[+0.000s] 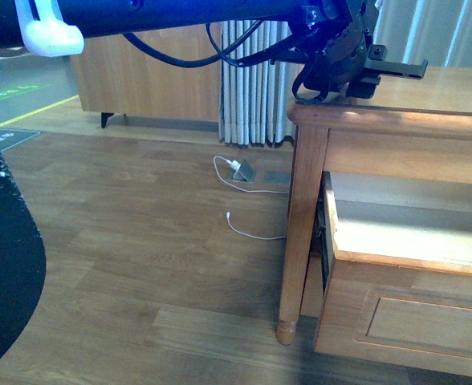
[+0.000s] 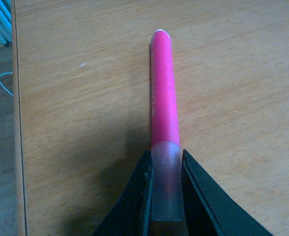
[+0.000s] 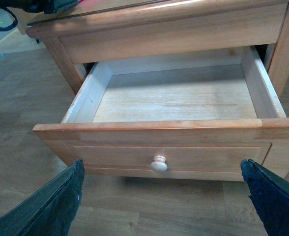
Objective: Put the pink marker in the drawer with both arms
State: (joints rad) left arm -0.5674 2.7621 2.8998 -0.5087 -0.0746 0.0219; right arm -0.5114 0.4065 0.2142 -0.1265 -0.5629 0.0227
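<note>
One pink marker [image 2: 164,93] (the only pen in sight) lies on the one wooden surface [image 2: 85,123] of a single dresser [image 1: 396,152]. Two black fingers [image 2: 134,201] of the left gripper [image 2: 165,156] show at the marker's one pale cap [image 2: 164,189]. Two more fingers [image 3: 61,206] belong to the right gripper [image 3: 161,164], making four in all. One drawer [image 3: 174,98] stands open, with one round knob [image 3: 158,163]. One left arm [image 1: 180,12] crosses the front view. One turned leg [image 1: 300,241] shows at the dresser's near left corner. On the floor [image 1: 140,241] to the left are two white cables [image 1: 248,231] and one small grey plug [image 1: 245,170]. At the far left stands one long wooden cabinet [image 1: 148,80].
</note>
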